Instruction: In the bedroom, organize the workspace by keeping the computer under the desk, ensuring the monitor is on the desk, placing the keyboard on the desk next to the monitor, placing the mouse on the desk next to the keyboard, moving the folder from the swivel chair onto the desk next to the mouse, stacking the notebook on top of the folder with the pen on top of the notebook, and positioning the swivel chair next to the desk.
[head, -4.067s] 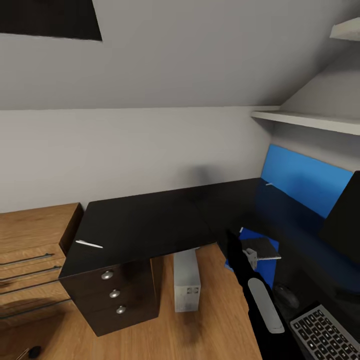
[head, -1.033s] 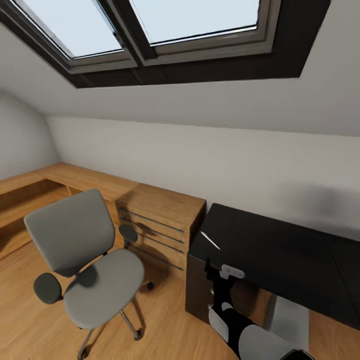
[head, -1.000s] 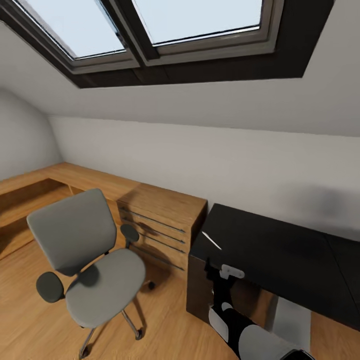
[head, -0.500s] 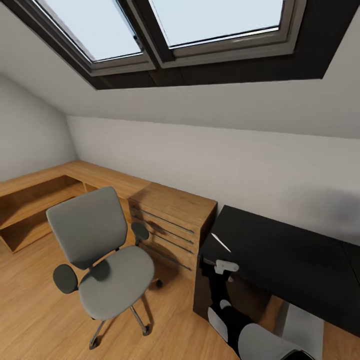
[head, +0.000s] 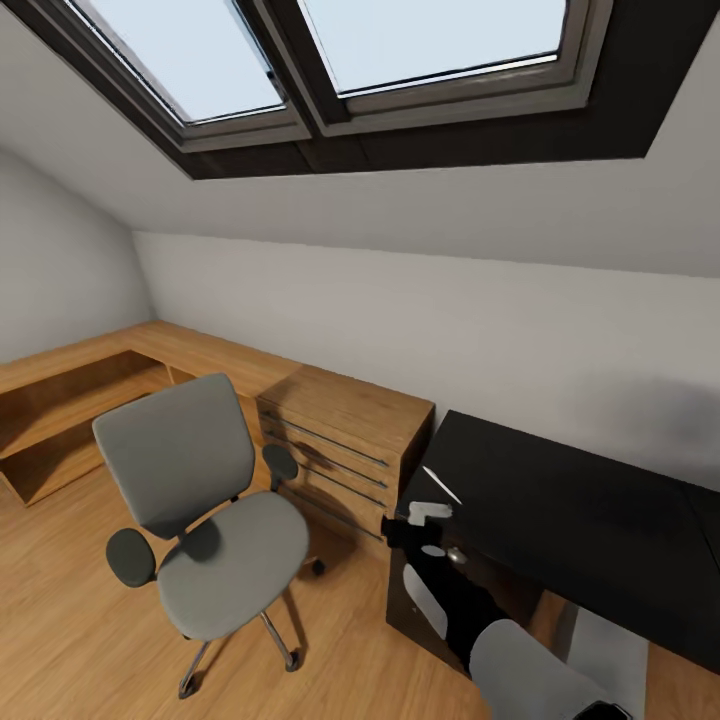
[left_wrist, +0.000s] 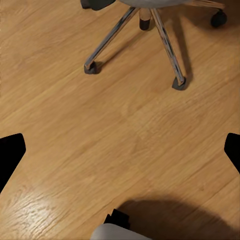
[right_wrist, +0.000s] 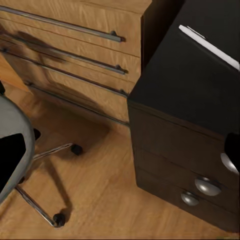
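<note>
- The right gripper (head: 432, 528) is hovering at the near corner of the worktop (head: 560, 520), above its drawers; in the right wrist view its fingers (right_wrist: 11, 160) are standing well apart with nothing between them.
- The left gripper (left_wrist: 120, 155) is pointing down at the wooden floor (left_wrist: 125, 130) beside the chrome base of the swivel chair (head: 200, 520); its dark fingertips are showing at opposite edges of that view, spread wide and empty.
- The pen (head: 442, 485) is lying on the worktop near that corner, just beyond the right gripper.
- The swivel chair is standing on the floor, apart from the worktop, in front of the wooden dresser (head: 340, 450).
- The dresser is standing just beside the worktop's end.
- Skylights (head: 330, 50) are sitting in the sloped ceiling above.
</note>
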